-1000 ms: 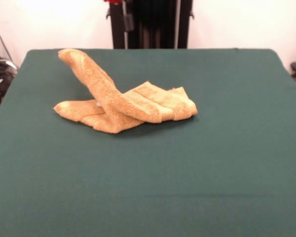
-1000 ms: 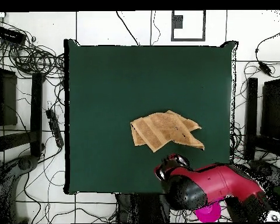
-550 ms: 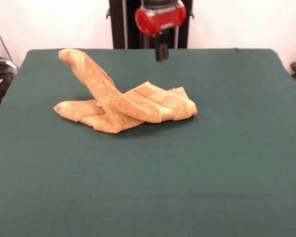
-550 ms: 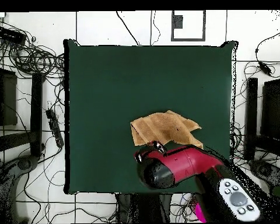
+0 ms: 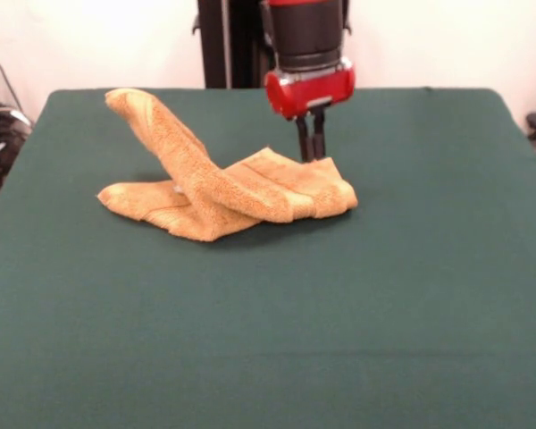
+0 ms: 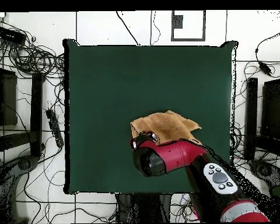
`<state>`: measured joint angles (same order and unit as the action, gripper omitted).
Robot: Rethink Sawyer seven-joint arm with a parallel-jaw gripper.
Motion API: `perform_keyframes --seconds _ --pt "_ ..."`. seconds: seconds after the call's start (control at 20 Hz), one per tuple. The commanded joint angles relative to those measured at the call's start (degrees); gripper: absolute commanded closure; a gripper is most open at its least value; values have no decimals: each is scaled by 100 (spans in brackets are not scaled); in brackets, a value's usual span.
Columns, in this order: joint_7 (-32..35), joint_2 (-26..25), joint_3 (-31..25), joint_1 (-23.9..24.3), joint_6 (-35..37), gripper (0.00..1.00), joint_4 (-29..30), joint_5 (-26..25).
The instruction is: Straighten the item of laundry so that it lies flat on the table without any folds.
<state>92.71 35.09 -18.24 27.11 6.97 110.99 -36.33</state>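
The item of laundry [image 5: 223, 189] is an orange-tan terry towel, crumpled on the table [image 5: 357, 313]. One long fold rises toward the far left and crosses over a flatter bunched part. My gripper [image 5: 310, 158] hangs just above the towel's far right edge. It is open, with a narrow gap between its black fingers [image 5: 301, 143] and nothing in them. From overhead, the towel [image 6: 165, 124] shows only in part. My red and black arm [image 6: 165, 156] covers its side nearest the robot and hides the gripper tips.
The dark green table [image 6: 136, 81] reaches well past the towel on every side. Cables [image 6: 31, 58] and dark stands [image 6: 250, 116] lie on the floor around it. The black pedestal [image 5: 223, 40] rises behind the far edge.
My arm has swung in from the table's edge. The gripper has dropped from well above the far edge to just above the towel's far right part. The towel has not moved.
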Motion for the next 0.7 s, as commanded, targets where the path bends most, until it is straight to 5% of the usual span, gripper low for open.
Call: perform_keyframes --seconds 0.05,0.7 --pt "1143 -650 490 -369 -82 100 -734 367" --pt "891 -1437 497 -354 -166 100 -1017 453"
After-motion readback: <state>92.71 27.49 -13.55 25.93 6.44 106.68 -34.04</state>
